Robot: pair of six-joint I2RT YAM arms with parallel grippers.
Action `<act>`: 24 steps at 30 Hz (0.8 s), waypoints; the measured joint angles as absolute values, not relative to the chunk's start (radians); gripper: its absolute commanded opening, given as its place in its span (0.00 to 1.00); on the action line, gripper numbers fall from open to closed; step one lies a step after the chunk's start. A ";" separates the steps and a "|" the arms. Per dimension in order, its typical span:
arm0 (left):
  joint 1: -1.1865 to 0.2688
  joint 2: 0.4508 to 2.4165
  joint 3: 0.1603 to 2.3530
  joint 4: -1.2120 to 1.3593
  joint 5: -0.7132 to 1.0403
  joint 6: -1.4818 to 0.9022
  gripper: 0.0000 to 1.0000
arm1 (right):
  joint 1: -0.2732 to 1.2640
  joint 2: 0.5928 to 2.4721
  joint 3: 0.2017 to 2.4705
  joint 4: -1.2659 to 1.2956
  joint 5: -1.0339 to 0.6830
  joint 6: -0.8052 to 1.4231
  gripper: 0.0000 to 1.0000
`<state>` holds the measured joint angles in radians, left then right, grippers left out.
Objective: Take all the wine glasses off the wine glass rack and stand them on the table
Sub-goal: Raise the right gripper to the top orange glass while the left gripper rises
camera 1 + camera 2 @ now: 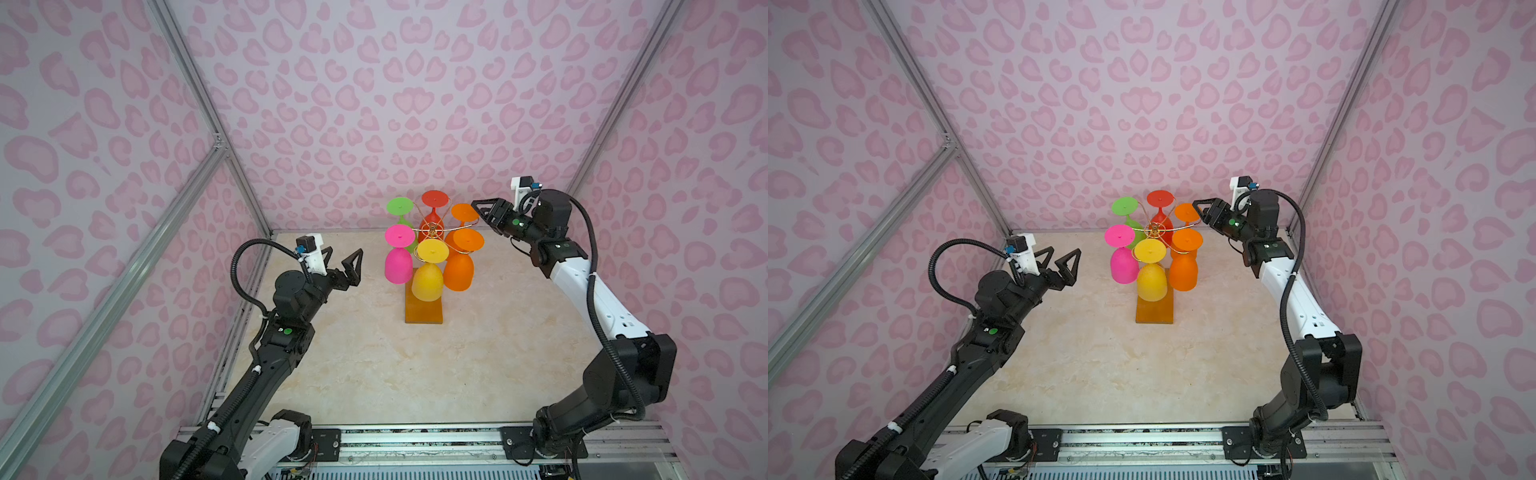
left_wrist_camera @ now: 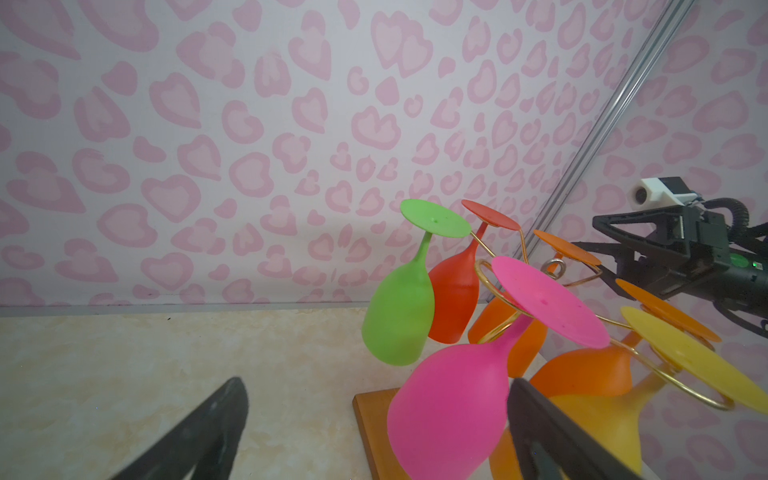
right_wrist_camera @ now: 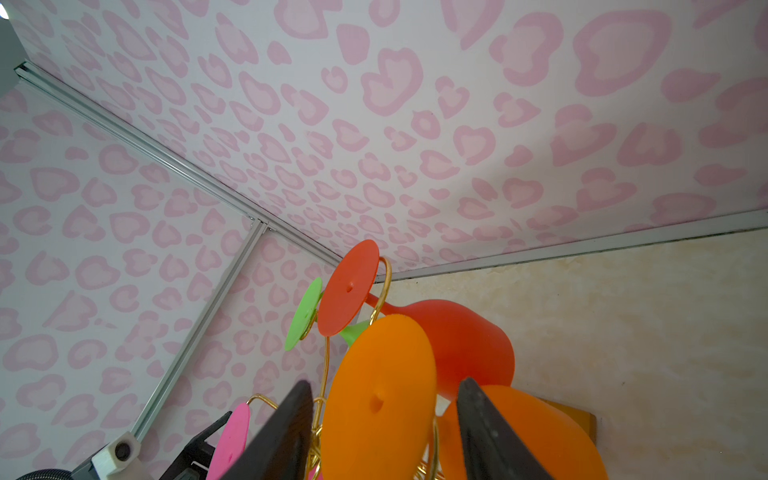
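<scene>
Tip: right gripper point(image 3: 385, 381), half-open, straddles foot of orange wine glass point(image 1: 463, 212) on far-right arm of wine glass rack point(image 1: 424, 311) — clamp gently, slide out along scroll; left gripper point(image 1: 345, 251) wide, near rack.

The yellow glass point(image 1: 428, 280) hides the post of the wine glass rack point(image 1: 424, 311); whether the right gripper point(image 3: 384, 381) grips anything is unclear.

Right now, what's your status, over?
Left end effector open, clear of rack. Right end effector open, straddling foot of rear orange glass, hanging on rack. Front orange glass close alongside.
</scene>
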<state>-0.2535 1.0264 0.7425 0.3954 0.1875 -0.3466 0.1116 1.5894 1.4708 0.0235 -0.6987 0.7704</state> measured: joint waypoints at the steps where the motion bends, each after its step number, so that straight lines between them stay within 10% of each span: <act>1: -0.253 1.028 0.743 0.395 0.187 -0.347 0.99 | 0.113 1.591 1.473 0.021 -0.698 0.767 0.57; 24: -0.258 1.056 0.744 0.395 0.199 -0.357 0.99 | 0.140 1.610 1.527 -0.021 -0.699 0.739 0.34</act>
